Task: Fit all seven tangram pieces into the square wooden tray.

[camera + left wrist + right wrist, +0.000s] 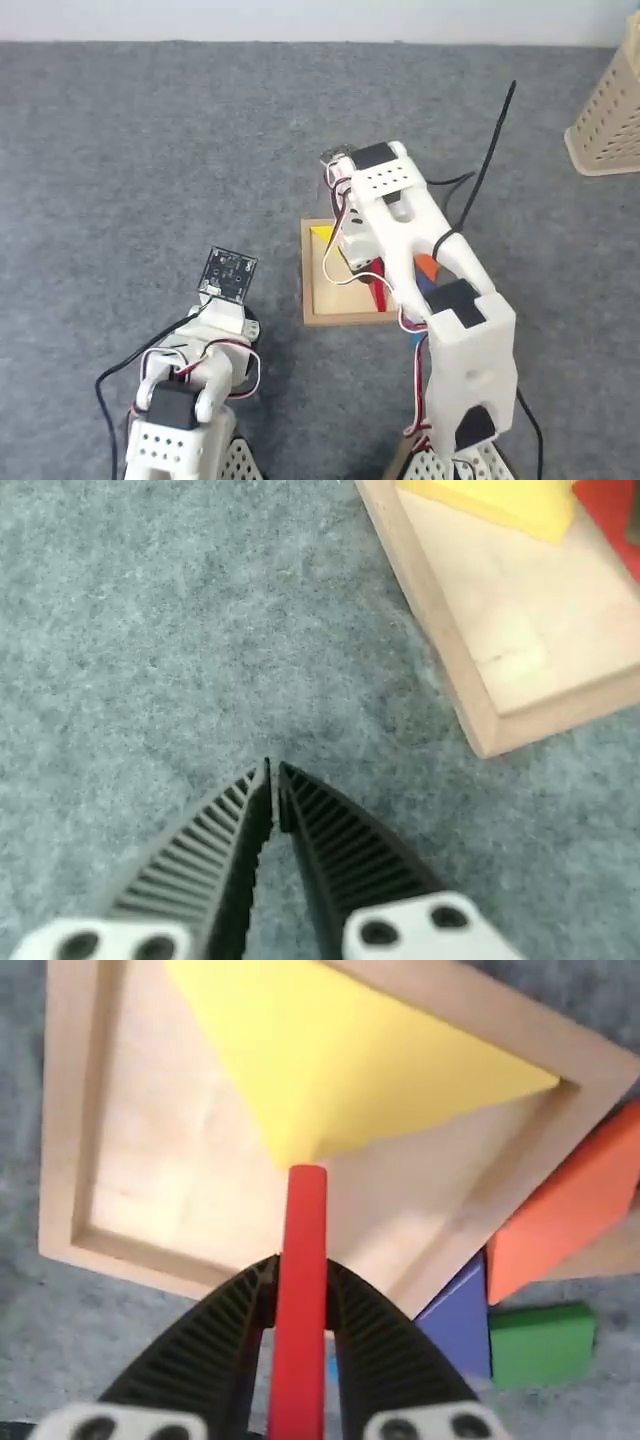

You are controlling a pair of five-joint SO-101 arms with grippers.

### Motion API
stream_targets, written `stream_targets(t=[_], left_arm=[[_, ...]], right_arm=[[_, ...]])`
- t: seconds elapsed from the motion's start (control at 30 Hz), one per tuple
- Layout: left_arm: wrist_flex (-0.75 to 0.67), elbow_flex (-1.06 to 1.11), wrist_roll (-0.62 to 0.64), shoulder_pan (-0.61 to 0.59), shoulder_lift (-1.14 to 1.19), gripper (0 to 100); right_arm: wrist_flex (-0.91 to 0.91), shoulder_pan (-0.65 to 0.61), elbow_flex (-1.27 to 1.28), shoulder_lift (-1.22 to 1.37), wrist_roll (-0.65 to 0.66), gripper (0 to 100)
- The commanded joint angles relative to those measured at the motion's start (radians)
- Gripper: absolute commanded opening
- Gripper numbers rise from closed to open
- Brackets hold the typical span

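Right now the wooden tray [65, 1110] holds one yellow triangle [350, 1060], tucked into a corner. My right gripper [300, 1272] is clamped on a red piece [303, 1210], held over the tray floor. An orange piece [570, 1210], blue piece [455, 1320] and green piece [540, 1345] sit outside one tray edge. My left gripper [272, 775] is closed on nothing, over grey carpet [150, 630] beside the tray.

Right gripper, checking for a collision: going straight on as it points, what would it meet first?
Probably the yellow triangle in the tray, touched by its held red piece; depth unclear.
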Motion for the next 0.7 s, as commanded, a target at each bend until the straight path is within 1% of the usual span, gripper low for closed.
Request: stream_targets(t=[0.0, 0.17, 0.23, 0.33, 0.43, 0.57, 0.67], left_arm=[[0.006, -0.018, 0.008, -0.003, -0.02, 1], [0.006, -0.018, 0.008, -0.003, -0.02, 1], [0.006, -0.018, 0.008, -0.003, -0.02, 1], [0.006, -0.018, 0.008, -0.003, -0.02, 1], [0.006, -0.018, 0.008, -0.003, -0.02, 1], [0.006, -0.018, 0.008, -0.003, -0.02, 1], [0.006, -0.018, 0.008, -0.003, -0.02, 1]], right_arm=[[0.025, 0.002, -0.041, -0.004, 0.018, 0.8], [0.035, 0.002, -0.031, -0.025, 0.031, 0.9], [0.035, 0.002, -0.031, -0.03, 0.069, 1.4], [0.016, 0.002, -0.032, -0.031, 0.117, 8.0], [-0.022, 0.002, -0.034, -0.031, 0.155, 13.1], [-0.096, 0.01, -0.044, -0.031, 0.227, 13.4], [-0.17, 0.012, -0.043, -0.027, 0.232, 13.4]])
